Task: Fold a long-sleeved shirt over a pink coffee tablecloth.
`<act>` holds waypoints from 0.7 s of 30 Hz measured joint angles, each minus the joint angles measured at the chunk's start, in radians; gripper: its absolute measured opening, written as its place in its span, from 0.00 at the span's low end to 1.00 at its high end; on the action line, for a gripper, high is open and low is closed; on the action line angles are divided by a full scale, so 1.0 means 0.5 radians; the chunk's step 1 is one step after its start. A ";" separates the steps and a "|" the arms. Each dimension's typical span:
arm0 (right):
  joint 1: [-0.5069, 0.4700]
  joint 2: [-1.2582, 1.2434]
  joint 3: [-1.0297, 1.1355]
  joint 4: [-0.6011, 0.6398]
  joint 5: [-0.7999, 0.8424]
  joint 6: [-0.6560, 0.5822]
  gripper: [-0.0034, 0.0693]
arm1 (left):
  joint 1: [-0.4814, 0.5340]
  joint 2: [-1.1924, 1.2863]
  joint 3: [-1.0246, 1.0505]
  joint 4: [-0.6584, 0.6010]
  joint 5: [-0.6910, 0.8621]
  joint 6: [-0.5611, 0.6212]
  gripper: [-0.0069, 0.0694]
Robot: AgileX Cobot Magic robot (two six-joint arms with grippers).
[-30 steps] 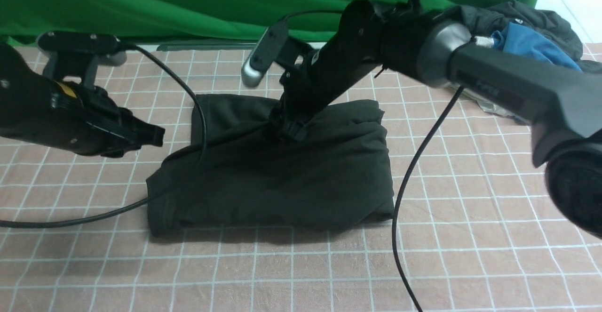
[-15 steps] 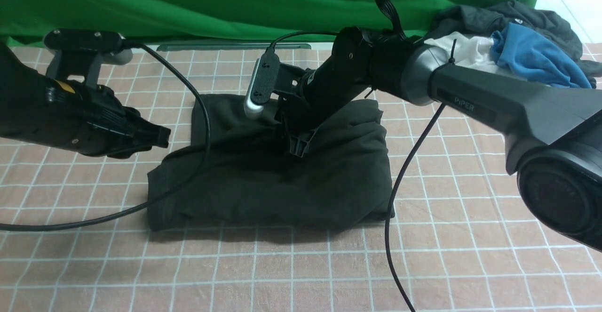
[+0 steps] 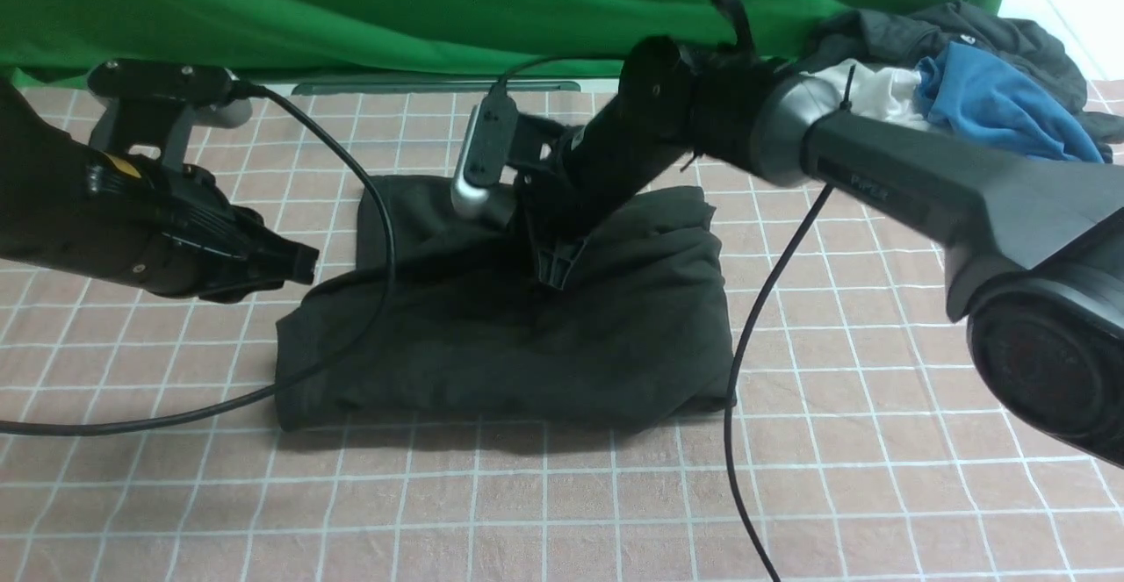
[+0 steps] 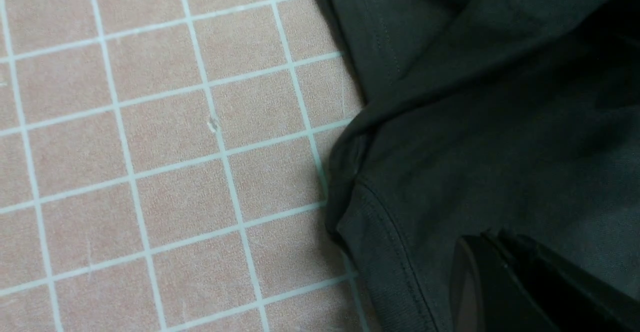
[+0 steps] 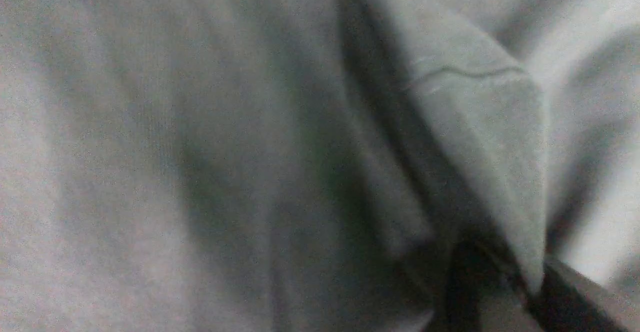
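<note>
In the front view, the shirt (image 3: 505, 327) is seen folded into a rumpled black block mid-cloth (image 3: 878, 441). The right gripper (image 3: 551, 273) is pressed into its top, jaws narrow, pinching a fold; the left gripper (image 3: 299, 263) (jaws closed, empty) hovers beside it.

Left wrist view: a stitched hem is shown.

Right wrist view: a fold is held between the jaws.

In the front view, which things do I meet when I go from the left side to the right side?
left gripper → long-sleeved shirt → right gripper, closed on a fold of the shirt → pile of blue, white and dark grey garments, far right.
</note>
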 joint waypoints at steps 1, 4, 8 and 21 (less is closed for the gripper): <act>-0.005 -0.018 -0.017 0.000 0.010 0.016 0.12 | 0.000 0.000 0.000 0.000 0.000 0.010 0.11; -0.024 -0.059 -0.043 -0.003 0.008 0.042 0.12 | 0.000 0.000 0.000 0.000 0.000 0.019 0.11; -0.061 -0.077 -0.058 -0.003 -0.029 0.125 0.12 | 0.000 0.000 0.000 0.000 -0.002 0.020 0.11; -0.127 -0.059 -0.058 -0.011 -0.261 0.353 0.18 | 0.000 0.000 0.000 0.000 -0.034 0.024 0.11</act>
